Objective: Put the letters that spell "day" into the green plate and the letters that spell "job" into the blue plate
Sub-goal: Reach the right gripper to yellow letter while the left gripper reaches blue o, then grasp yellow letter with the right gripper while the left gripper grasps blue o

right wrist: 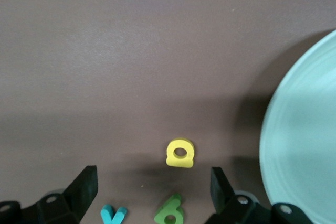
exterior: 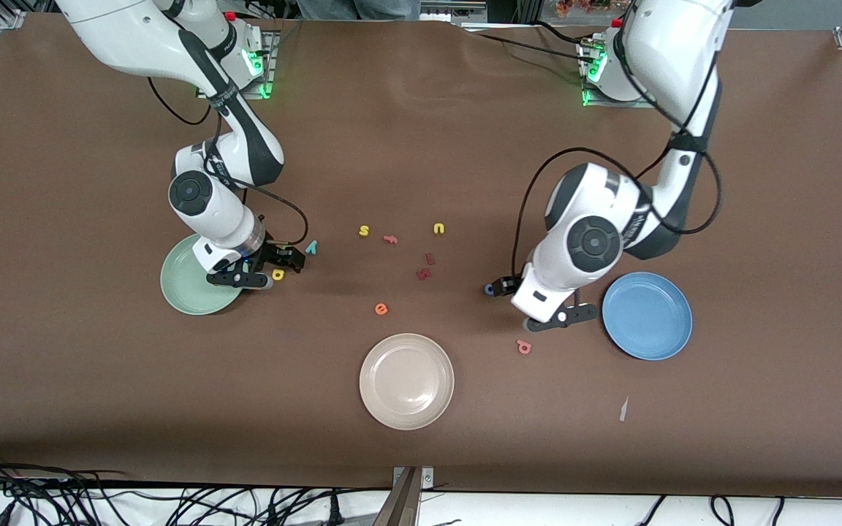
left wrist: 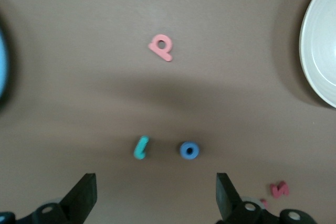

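Note:
My right gripper (exterior: 264,269) (right wrist: 152,192) hangs open over the table beside the pale green plate (exterior: 187,285) (right wrist: 307,145). Under it lie the yellow letter (exterior: 278,275) (right wrist: 180,153), the olive-green letter (right wrist: 170,212) and the teal "y" (exterior: 311,247) (right wrist: 113,215). My left gripper (exterior: 538,303) (left wrist: 155,198) hangs open next to the blue plate (exterior: 646,315), over the teal "j" (left wrist: 140,147) and the blue "o" (exterior: 489,290) (left wrist: 189,150). The salmon "b" (exterior: 524,347) (left wrist: 161,47) lies nearer the front camera. Nothing sits between either pair of fingers.
A beige plate (exterior: 406,380) (left wrist: 320,51) stands near the table's front middle. Loose letters lie mid-table: yellow "s" (exterior: 364,231), yellow "u" (exterior: 438,229), orange "e" (exterior: 381,309), dark red pieces (exterior: 424,274) (left wrist: 280,189). A small white scrap (exterior: 623,409) lies near the front edge.

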Controlling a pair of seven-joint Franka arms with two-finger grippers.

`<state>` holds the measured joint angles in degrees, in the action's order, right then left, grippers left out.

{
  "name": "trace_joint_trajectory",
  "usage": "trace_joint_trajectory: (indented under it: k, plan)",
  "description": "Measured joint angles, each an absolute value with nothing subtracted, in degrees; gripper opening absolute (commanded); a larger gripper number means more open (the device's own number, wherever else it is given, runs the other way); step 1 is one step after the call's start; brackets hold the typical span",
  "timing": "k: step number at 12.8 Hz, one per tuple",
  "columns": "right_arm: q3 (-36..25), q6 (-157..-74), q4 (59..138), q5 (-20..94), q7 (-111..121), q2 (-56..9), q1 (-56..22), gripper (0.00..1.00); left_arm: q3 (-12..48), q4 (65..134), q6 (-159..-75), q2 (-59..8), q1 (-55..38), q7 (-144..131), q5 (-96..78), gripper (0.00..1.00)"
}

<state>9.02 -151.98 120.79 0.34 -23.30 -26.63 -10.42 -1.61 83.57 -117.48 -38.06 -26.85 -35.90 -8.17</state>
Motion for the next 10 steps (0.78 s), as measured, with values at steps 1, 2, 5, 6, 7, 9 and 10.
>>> trace_joint_trajectory:
  k: [1, 2, 5, 6, 7, 9, 10]
  plan:
    - [9.0, -153.2, 121.3, 0.3, -23.3, -27.0, -10.4, 0.88, -1.6, 84.5, -120.0, -39.0, -27.6, -36.8, -8.2, 1.00]
    - [9.0, -154.0, 121.7, 0.3, -23.3, -27.4, -10.4, 0.84, -1.6, 86.0, -122.7, -39.6, -28.4, -37.9, -8.2, 1.00]
    - [9.0, -154.5, 122.0, -0.1, -23.3, -27.9, -10.4, 0.76, -1.6, 90.0, -129.3, -41.1, -30.6, -40.1, -8.2, 1.00]
    - [9.0, -154.6, 122.0, -0.6, -23.3, -28.1, -10.4, 0.74, -1.6, 90.3, -130.2, -41.7, -30.9, -40.2, -8.2, 0.99]
    - [8.9, -154.6, 122.0, -1.1, -23.3, -28.3, -10.4, 0.73, -1.6, 90.3, -130.6, -42.1, -31.0, -40.3, -8.2, 0.98]
    - [8.9, -154.7, 122.0, -1.4, -23.3, -28.8, -10.4, 0.71, -1.6, 90.4, -130.7, -42.6, -31.1, -40.3, -8.2, 0.96]
    - [8.9, -154.8, 122.0, -1.8, -23.3, -29.0, -10.4, 0.70, -1.6, 90.4, -130.9, -43.0, -31.3, -40.4, -8.2, 0.94]
